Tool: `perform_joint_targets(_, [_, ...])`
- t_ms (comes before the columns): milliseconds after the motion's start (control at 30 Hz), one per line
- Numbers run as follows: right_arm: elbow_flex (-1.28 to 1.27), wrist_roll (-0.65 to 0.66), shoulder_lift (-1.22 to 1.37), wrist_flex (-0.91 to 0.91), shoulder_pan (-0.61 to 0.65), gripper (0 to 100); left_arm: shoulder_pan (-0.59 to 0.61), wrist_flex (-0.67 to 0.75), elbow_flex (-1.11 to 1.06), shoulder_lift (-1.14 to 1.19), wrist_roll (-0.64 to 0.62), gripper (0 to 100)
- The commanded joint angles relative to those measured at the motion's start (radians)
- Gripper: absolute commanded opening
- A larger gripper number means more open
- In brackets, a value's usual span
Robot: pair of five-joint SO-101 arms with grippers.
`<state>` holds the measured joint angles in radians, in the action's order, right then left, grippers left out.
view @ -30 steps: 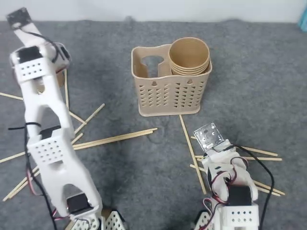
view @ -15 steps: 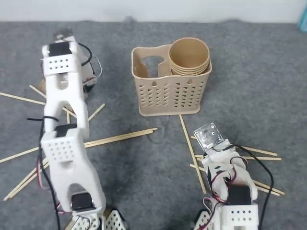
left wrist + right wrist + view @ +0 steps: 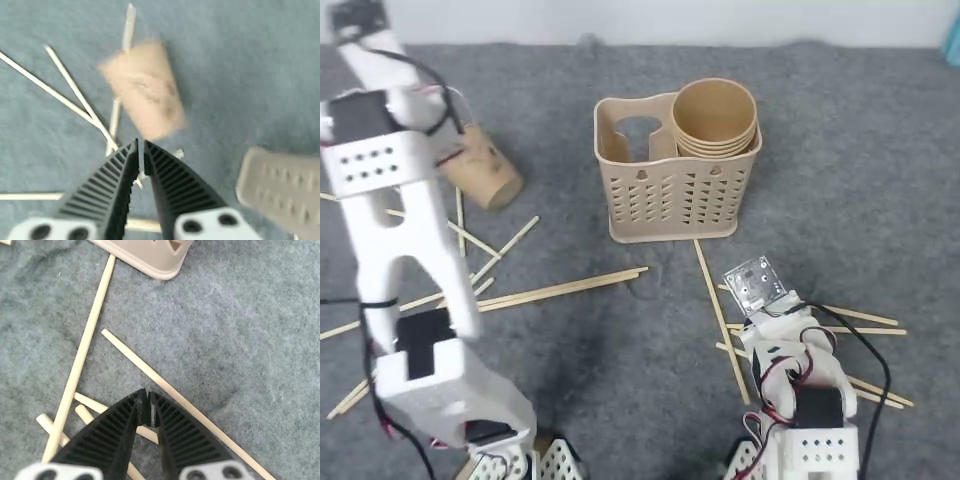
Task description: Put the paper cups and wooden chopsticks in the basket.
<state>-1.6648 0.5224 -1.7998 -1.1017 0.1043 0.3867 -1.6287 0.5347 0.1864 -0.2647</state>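
The basket (image 3: 670, 205) stands at the middle back of the table (image 3: 850, 150), with a stack of paper cups (image 3: 715, 118) in its right compartment. Well to its left, a single paper cup (image 3: 482, 172) lies on its side. In front of that cup, the left chopsticks (image 3: 563, 288) lie scattered toward the front left. The right chopsticks (image 3: 720, 305) lie in front of the basket, on the right.
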Motion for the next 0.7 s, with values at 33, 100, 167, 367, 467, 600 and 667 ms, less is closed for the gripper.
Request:
perform_joint_targets(33, [-0.018, 0.018, -0.012, 0.018, 0.001, 0.9, 0.051, 0.141, 0.008, 0.054, 0.012, 9])
perform_joint_targets(100, [-0.018, 0.018, -0.012, 0.018, 0.001, 0.9, 0.055, 0.218, 0.008, 0.101, 0.011, 11])
perform_joint_targets(167, [-0.018, 0.018, -0.012, 0.015, 0.001, 0.9, 0.055, 0.299, 0.008, 0.144, 0.006, 11])
perform_joint_targets(367, [-0.018, 0.018, -0.012, 0.015, 0.001, 0.9, 0.049, 0.466, 0.084, 0.298, -0.089, 12])
perform_joint_targets(467, [-0.018, 0.018, -0.012, 0.019, 0.001, 0.9, 0.034, 0.519, 0.173, 0.400, -0.144, 12])
perform_joint_targets(600, [-0.018, 0.018, -0.012, 0.022, 0.001, 0.9, 0.017, 0.517, 0.323, 0.560, -0.153, 12])
perform_joint_targets(667, [-0.018, 0.018, -0.012, 0.022, 0.001, 0.9, 0.008, 0.480, 0.404, 0.638, -0.153, 12])
